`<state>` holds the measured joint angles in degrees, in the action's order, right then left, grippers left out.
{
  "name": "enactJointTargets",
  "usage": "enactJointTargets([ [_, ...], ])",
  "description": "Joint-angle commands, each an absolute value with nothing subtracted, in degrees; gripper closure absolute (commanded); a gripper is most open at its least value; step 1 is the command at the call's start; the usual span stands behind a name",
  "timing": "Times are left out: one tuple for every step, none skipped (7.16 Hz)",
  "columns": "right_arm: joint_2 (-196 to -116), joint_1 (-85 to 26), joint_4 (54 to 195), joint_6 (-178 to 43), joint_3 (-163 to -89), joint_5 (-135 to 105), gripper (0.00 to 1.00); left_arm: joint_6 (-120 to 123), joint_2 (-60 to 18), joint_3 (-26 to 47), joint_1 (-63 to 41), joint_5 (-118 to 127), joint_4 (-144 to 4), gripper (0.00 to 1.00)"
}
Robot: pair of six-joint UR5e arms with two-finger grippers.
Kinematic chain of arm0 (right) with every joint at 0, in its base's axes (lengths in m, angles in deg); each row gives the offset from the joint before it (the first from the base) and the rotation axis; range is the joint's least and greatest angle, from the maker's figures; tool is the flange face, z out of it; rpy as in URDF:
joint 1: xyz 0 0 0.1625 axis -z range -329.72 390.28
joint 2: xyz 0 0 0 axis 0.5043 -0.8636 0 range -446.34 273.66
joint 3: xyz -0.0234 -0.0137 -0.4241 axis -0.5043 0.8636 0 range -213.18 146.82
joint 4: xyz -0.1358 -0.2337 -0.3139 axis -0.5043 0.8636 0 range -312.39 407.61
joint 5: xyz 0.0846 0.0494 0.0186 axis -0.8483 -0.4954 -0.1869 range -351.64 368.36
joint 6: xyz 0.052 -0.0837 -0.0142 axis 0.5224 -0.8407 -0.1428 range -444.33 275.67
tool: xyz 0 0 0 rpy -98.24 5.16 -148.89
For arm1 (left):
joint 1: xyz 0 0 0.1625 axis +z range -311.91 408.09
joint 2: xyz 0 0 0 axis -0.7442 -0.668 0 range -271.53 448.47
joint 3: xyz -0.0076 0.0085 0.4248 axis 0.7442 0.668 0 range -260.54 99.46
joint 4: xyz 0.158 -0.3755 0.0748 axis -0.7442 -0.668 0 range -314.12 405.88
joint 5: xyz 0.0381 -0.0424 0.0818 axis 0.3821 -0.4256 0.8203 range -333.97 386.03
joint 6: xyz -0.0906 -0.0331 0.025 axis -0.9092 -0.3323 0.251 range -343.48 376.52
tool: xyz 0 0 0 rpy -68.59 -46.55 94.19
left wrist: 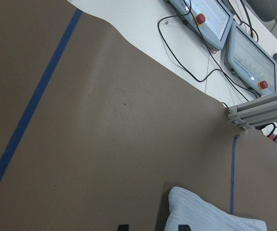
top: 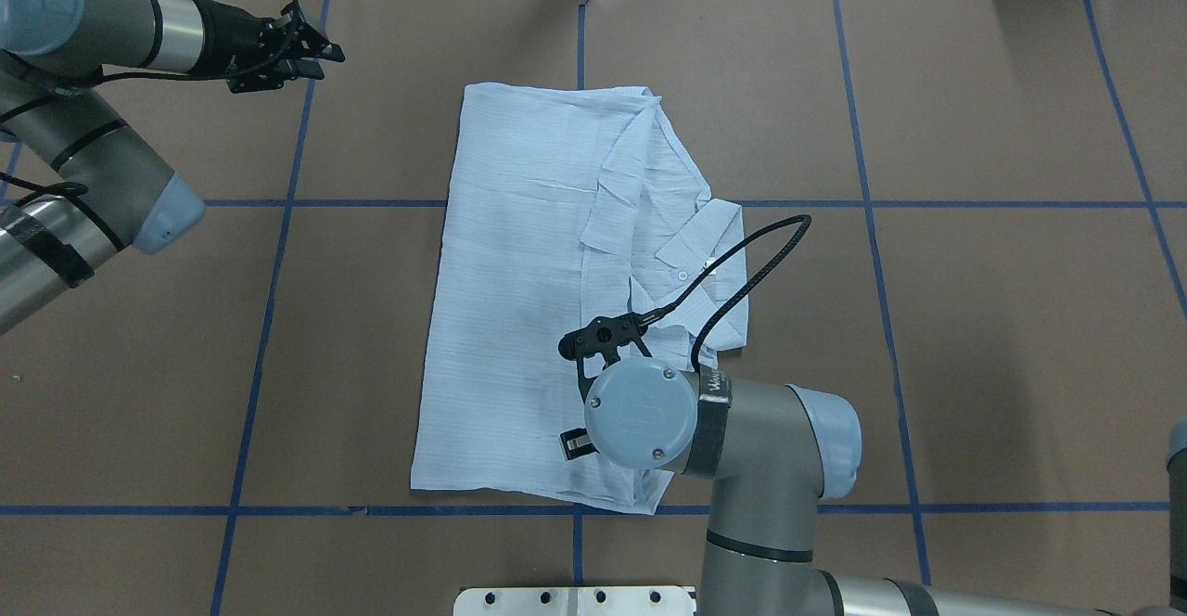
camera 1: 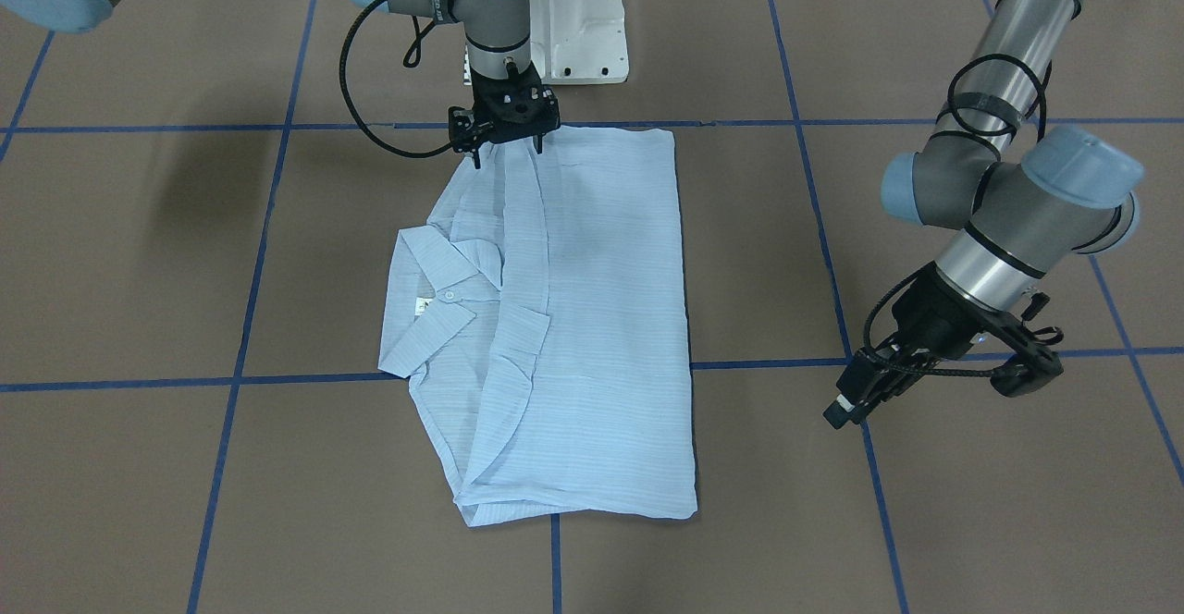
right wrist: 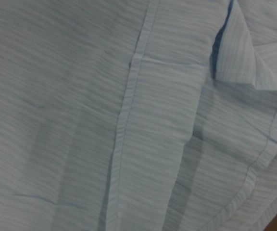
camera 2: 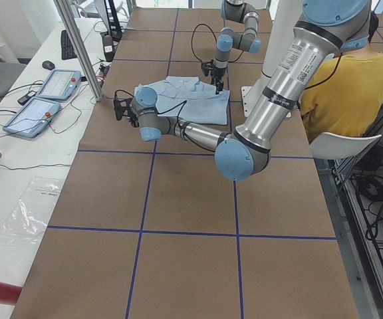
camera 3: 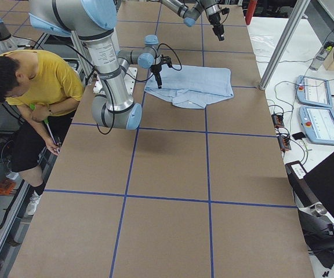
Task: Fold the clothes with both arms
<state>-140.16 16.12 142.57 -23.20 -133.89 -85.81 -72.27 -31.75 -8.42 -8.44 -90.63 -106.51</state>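
Brown table (camera 1: 139, 272) carried the shirt (camera 1: 601, 318) folded lengthwise; right gripper (camera 1: 508, 153) and left gripper (top: 320, 48) gaped empty, so crosswise folding seemingly remained.

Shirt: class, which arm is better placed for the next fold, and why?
Likely right: the right pincer is at the shirt's edge nearest the robot; the left pincer hangs over bare table.

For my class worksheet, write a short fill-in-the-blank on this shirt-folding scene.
The shirt lies on a ___ table.
The ___ tool is over the shirt.
The left tool holds ___.
The person beside the table wears a ___ top.
Missing words: brown; right; nothing; yellow.
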Motion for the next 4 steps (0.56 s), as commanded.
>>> enactJointTargets([
  [-137.76, 16.13, 145.24, -24.47, -131.09, -87.26, 0.00, -72.34, -31.85, -8.20, -8.43, -90.77, -106.43, 0.54],
  [-138.10, 16.13, 146.65, -24.47, -131.43, -87.53, 0.00, -72.34, -31.77, -8.03, -8.43, -90.78, -106.43, 0.54],
  [-138.89, 16.13, 146.92, -24.48, -131.70, -87.44, 0.00, -72.34, -31.77, -8.03, -8.43, -90.86, -106.43, 0.54],
  [-139.16, 16.04, 149.10, -24.48, -132.57, -87.44, 0.00, -72.34, -31.77, -8.03, -8.43, -90.86, -106.43, 0.54],
])
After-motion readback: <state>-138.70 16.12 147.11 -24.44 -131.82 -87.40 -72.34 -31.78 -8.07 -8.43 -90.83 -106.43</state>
